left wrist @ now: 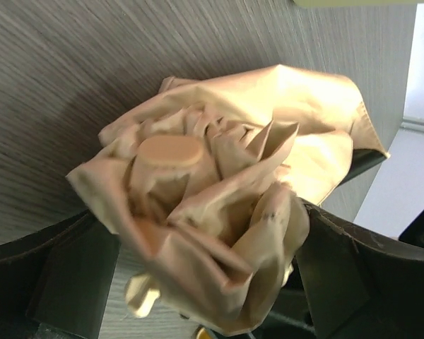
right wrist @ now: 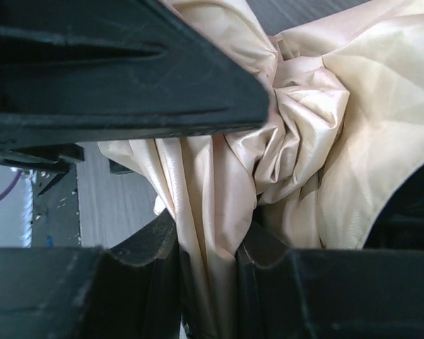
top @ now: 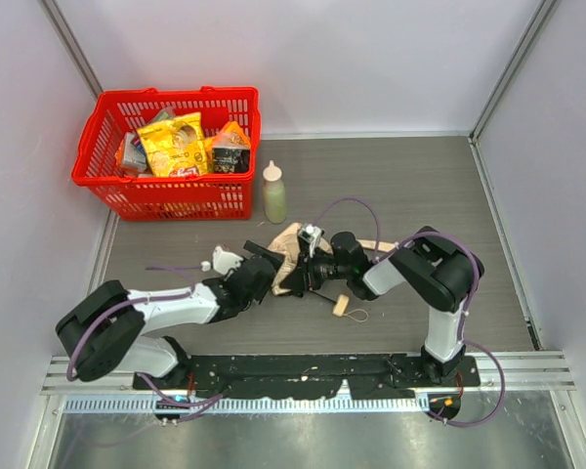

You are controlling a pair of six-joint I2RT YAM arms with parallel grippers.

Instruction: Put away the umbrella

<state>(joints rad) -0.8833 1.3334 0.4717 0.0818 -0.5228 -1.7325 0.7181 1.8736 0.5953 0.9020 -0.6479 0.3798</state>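
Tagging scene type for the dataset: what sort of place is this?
Probably a robot lab cell: bare white walls box in a wood-grain table, both arms are bolted to a black base plate, and props look staged: red basket of snack packs, umbrella.

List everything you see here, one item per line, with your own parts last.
umbrella: one, beige, crumpled at mid-table between both claws
handle: one, pale with a cord loop, on the table nearer the arm bases
bottle: one, pale green, upright beside the basket
basket: one, red, far left corner of the table
packets: several, yellow, orange and others, inside the basket
table: one, grey wood grain
arms: two, black and white, reaching inward
left claw: black, fingers on either side of the bunched fabric, grip unclear
right claw: black, pinching a fold of fabric
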